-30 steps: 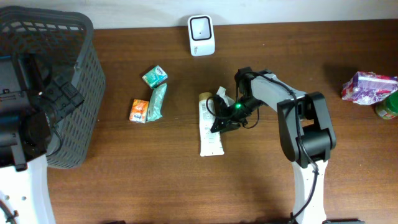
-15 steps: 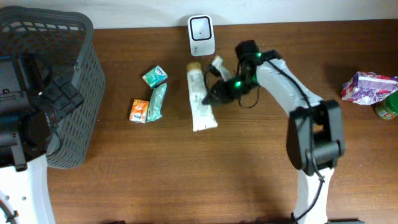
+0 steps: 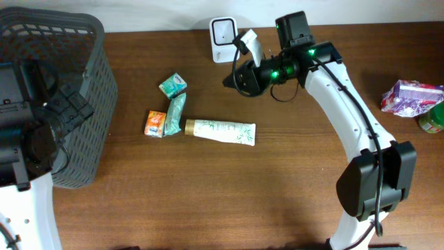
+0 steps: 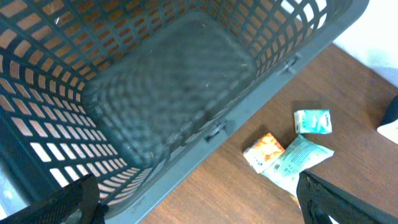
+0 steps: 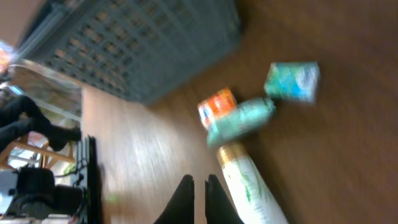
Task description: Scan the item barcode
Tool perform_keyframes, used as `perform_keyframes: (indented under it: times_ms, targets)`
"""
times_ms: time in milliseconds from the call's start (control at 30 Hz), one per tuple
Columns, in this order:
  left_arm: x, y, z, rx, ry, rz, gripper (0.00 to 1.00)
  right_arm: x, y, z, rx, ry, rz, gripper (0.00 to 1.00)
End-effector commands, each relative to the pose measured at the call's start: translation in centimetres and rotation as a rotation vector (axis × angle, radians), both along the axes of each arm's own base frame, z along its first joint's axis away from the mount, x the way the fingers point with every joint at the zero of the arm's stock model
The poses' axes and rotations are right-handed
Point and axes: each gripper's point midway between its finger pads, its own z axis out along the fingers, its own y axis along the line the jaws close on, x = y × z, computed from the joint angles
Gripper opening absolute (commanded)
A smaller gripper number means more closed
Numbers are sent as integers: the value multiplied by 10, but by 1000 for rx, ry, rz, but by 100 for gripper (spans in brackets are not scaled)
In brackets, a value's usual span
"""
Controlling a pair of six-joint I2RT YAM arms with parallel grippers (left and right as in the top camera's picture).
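The item, a white tube with a gold cap point(image 3: 218, 130), lies crosswise on the table, cap to the left; in the right wrist view the tube point(image 5: 252, 186) runs just beside the fingertips, not between them. My right gripper point(image 3: 231, 78) hovers above the table a little below and to the right of the white scanner point(image 3: 224, 31). This gripper point(image 5: 200, 188) is shut and holds nothing. My left gripper point(image 4: 199, 205) stands wide open over the rim of the grey basket point(image 4: 186, 74), empty.
A teal box point(image 3: 172, 85), a teal packet point(image 3: 175, 113) and an orange packet point(image 3: 155, 123) lie left of the tube's cap. The tall mesh basket point(image 3: 76, 76) fills the far left. A pink packet point(image 3: 409, 96) and a green jar point(image 3: 431, 118) sit at the right edge.
The right arm swung up and back toward the scanner. The tube, lengthwise by the gripper earlier, left the fingers and now lies crosswise lower on the table. The left arm has not moved.
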Motion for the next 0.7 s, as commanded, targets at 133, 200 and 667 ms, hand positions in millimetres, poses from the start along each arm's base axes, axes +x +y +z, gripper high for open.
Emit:
perform_keyframes:
  times_ms: [133, 200, 667]
  targets:
    - [-3, 1, 3, -4, -11, 13, 99, -11, -39, -81, -479, 57, -158, 60]
    - [-3, 1, 3, -4, -11, 13, 99, -19, -36, -116, -657, 25, -164, 69]
    - [-3, 1, 3, -4, -11, 13, 99, -55, 37, -217, -1140, -292, -54, 71]
